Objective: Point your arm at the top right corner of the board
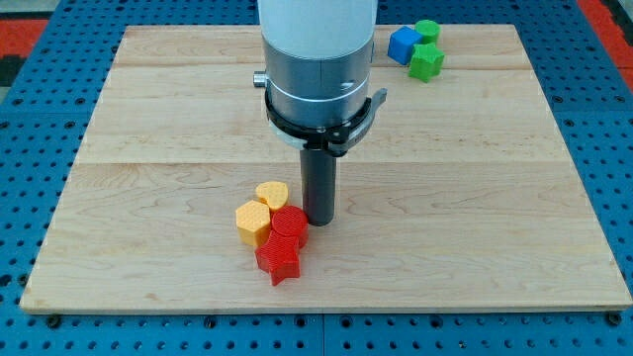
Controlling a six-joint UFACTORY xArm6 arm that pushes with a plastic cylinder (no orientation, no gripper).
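My tip (pixel 318 220) rests on the wooden board (pixel 475 198) near its middle, just right of a cluster of blocks. The cluster holds a yellow heart (pixel 272 193), a yellow hexagon (pixel 253 223), a red cylinder (pixel 290 223) and a red star (pixel 279 259). The tip stands touching or almost touching the red cylinder's right side. The board's top right corner (pixel 516 28) is far from the tip, up and to the view's right. Near that corner sit a blue block (pixel 403 44), a green cylinder (pixel 427 30) and a green star-like block (pixel 426 62).
The arm's wide grey body (pixel 317 69) hangs over the board's top middle and hides part of it. Blue perforated table (pixel 603 119) surrounds the board on all sides.
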